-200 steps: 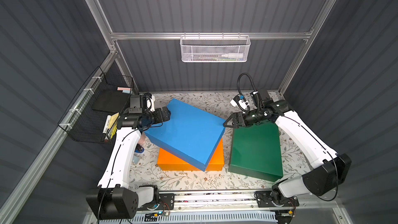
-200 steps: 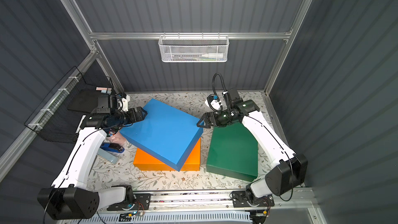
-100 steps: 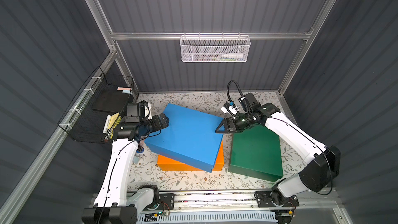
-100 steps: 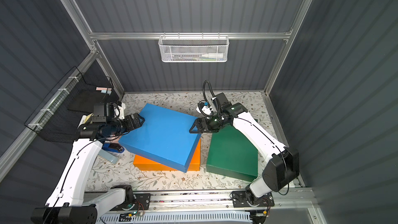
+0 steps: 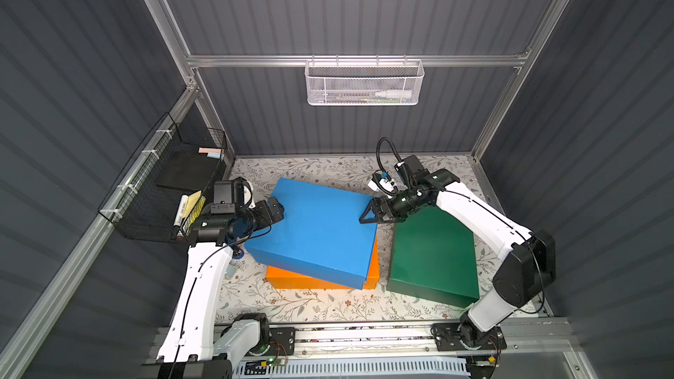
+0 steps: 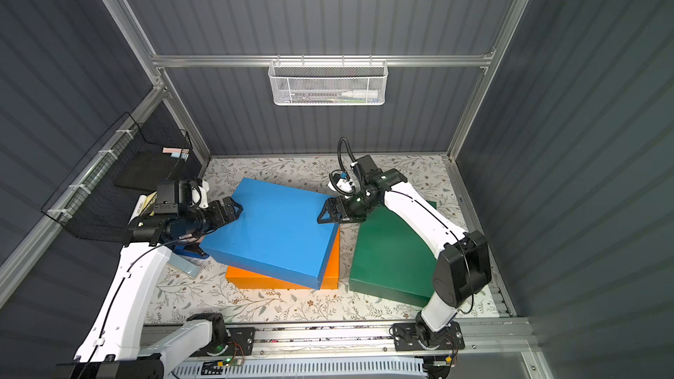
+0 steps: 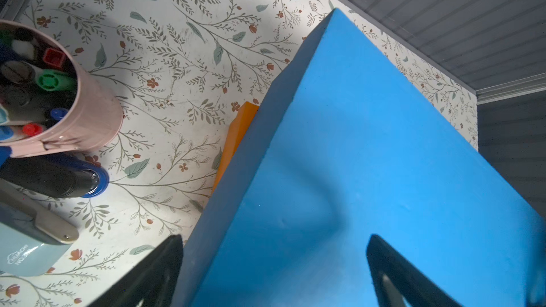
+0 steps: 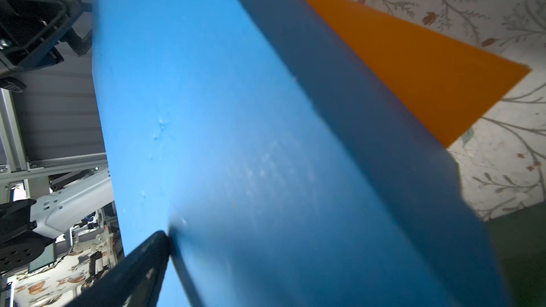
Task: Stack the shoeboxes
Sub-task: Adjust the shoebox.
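Blue shoebox (image 5: 313,235) lies skewed on orange shoebox (image 5: 291,278), green shoebox (image 5: 434,249) beside blue. Left gripper (image 5: 276,208), right gripper (image 5: 370,211) gape wide at blue's ends, clamping nothing. Likely releasing; next square blue, then green.

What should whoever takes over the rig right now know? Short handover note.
Left gripper: open, jaws straddling the blue box at its left edge; one finger is beside the side wall.
Right gripper: open, at the blue box's far right corner.
Whether either one touches the box can't be told.
Blue box lies on the orange box, twisted and overhanging to the left.
Green box sits alone on the table, to the right of the pair.
Done: blue on orange.
Left: probably square up the blue box, then stack the green box on top.
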Robot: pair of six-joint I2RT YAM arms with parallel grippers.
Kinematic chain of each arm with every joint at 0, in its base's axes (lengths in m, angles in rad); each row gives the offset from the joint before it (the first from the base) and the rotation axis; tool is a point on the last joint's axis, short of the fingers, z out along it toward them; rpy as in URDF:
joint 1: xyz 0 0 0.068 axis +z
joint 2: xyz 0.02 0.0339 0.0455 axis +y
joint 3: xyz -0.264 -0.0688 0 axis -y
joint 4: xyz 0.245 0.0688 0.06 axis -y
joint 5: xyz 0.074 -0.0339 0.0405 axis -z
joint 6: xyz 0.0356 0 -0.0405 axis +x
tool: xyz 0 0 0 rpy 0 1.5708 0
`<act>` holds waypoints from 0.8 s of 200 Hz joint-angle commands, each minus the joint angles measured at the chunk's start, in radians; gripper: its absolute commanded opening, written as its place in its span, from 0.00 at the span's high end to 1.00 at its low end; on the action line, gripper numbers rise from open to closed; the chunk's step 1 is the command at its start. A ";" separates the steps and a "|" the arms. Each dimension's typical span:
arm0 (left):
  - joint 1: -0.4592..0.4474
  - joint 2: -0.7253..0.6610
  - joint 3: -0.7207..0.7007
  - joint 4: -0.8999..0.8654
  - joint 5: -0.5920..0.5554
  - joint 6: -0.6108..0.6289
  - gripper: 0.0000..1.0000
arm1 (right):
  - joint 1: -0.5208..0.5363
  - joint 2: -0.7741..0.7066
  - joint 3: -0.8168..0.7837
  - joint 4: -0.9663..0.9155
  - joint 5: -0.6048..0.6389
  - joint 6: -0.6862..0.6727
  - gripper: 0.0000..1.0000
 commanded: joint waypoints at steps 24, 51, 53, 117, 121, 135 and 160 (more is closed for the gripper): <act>-0.005 -0.062 -0.059 -0.074 0.070 -0.073 0.08 | 0.011 0.014 0.006 -0.076 0.044 -0.039 0.01; -0.005 -0.084 -0.062 -0.073 0.085 -0.090 0.08 | 0.011 0.003 -0.010 -0.075 0.079 -0.040 0.01; -0.005 -0.083 -0.060 -0.073 0.084 -0.090 0.08 | 0.011 0.003 -0.009 -0.073 0.080 -0.040 0.01; -0.005 -0.051 0.093 -0.140 -0.069 -0.058 0.00 | 0.007 -0.058 0.027 -0.109 0.188 -0.030 0.01; -0.005 -0.049 0.097 -0.139 -0.073 -0.056 0.01 | 0.007 -0.065 0.028 -0.111 0.190 -0.031 0.01; -0.005 -0.043 0.084 -0.121 -0.058 -0.053 0.00 | 0.007 -0.079 0.030 -0.122 0.171 -0.038 0.01; -0.005 -0.036 0.013 -0.084 -0.007 -0.053 0.00 | 0.020 -0.080 0.022 -0.156 0.114 -0.032 0.01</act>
